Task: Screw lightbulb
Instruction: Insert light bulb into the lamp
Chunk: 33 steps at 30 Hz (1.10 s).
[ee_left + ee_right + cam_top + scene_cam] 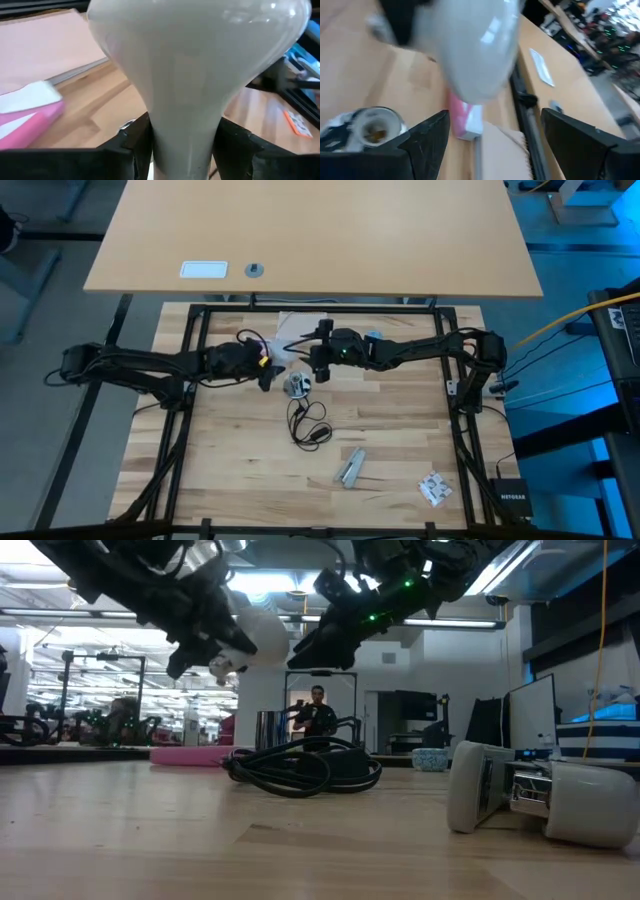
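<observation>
Left hand (pixel 182 150) grasps the frosted-white pear-shaped lightbulb (pixel 195 65) by its narrow neck. Right hand (pixel 492 135) spread wide, nothing held, just beside the bulb, silvery round socket (pixel 372 127) below it.

Silvery socket (pixel 296 385) sits on the butcher-block table (pixel 230 470), its thin black cord (pixel 308 426) coiled just in front — in the low view the coil lies mid-table. White-and-silver stapler (pixel 349 467) and a small crumpled packet (pixel 434 488) lie nearer the front edge, well apart from the socket. Pink-and-white box (pixel 27 112) rests by the far edge — a person (pixel 317 716) stands in the room behind.
</observation>
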Available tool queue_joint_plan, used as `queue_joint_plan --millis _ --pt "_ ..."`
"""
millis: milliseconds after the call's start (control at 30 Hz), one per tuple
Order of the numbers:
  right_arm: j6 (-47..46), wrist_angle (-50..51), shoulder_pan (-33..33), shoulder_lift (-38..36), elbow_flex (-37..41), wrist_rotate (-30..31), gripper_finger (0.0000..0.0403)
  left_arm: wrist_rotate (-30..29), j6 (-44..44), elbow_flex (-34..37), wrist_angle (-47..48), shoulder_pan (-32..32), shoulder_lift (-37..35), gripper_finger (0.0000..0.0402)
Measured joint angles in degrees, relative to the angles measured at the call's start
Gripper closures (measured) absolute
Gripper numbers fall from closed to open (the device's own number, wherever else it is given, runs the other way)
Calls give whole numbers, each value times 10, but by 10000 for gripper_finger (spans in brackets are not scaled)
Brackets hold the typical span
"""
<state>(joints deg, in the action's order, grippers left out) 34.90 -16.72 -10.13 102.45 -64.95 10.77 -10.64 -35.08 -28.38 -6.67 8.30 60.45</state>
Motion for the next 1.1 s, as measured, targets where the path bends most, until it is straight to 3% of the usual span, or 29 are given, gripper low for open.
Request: queue_joint_plan --millis 133,767,1000,1100 --pt "0 -1 0 0 0 32 86 0 6 0 1 -15 0 244" --pt "-30 -82 0 0 0 -9 86 -7 6 0 -56 -24 78 244" --pt "31 -16 0 -28 0 105 86 -7 6 0 -60 -24 75 245" --pt "33 30 0 -52 0 112 86 -7 6 0 -60 -23 75 241"
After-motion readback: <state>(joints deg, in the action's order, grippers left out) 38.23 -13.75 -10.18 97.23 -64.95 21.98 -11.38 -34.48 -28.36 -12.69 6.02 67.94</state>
